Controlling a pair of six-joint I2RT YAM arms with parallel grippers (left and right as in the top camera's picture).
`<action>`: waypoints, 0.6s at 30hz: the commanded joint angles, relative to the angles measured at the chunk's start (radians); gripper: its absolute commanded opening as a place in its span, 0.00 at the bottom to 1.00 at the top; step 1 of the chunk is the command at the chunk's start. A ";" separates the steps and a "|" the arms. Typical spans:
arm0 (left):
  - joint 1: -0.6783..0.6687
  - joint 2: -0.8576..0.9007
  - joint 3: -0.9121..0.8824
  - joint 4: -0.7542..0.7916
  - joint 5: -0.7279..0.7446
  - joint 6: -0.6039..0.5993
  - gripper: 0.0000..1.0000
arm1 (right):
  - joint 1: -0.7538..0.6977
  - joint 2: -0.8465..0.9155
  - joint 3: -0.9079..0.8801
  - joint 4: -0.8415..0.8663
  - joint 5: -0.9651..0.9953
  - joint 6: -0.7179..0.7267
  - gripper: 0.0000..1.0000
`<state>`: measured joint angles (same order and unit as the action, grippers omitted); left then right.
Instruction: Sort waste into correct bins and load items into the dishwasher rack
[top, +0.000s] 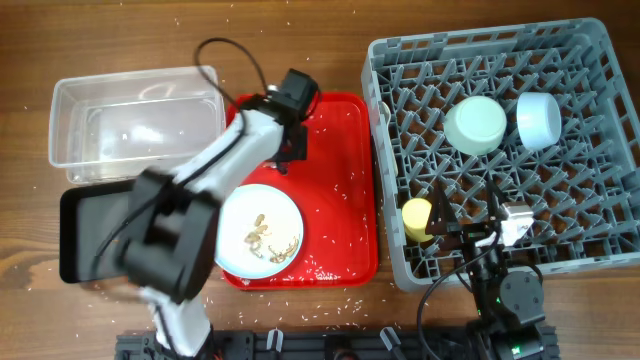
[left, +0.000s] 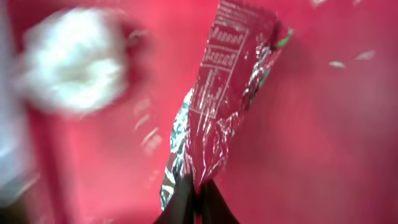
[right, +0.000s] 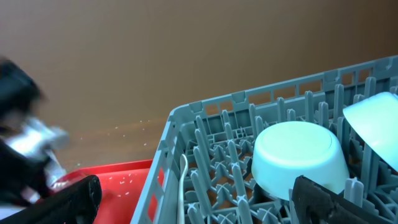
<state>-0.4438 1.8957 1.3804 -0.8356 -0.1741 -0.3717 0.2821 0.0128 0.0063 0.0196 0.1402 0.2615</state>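
The small red wrapper (left: 227, 93) is crinkled foil with white print and a silver edge. It sits over the flat red tray (top: 345, 200), and the left gripper (left: 196, 196) has its fingertips pinched together on the wrapper's end. Only the left wrist view shows this grip, which the arm hides from overhead. The right wrist view shows the right gripper (right: 196, 186) spread wide and empty at the near side of the dishwasher rack (right: 186, 124).

The rack (top: 480, 35) is set at the right, the flat tray (top: 345, 150) in the middle, and the tub (top: 70, 130) at the left, with the shallow tray (top: 85, 225) before it. The plate (top: 235, 215), with scraps (top: 262, 238) on it, is laid on the flat tray. In the rack, the larger bowl (top: 476, 124) is placed left of the smaller bowl (top: 538, 119), and the cup (top: 416, 218) before them.
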 joint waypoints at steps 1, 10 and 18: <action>0.083 -0.223 0.058 -0.080 -0.091 -0.166 0.04 | -0.005 -0.008 -0.001 0.003 0.010 0.008 1.00; 0.330 -0.150 0.060 0.036 -0.039 -0.068 0.56 | -0.005 -0.008 -0.001 0.003 0.010 0.008 1.00; 0.113 -0.189 0.121 0.018 -0.026 0.039 0.67 | -0.005 -0.008 -0.001 0.003 0.010 0.008 1.00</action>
<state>-0.2119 1.7218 1.4773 -0.8280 -0.2150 -0.4366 0.2821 0.0128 0.0063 0.0196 0.1402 0.2615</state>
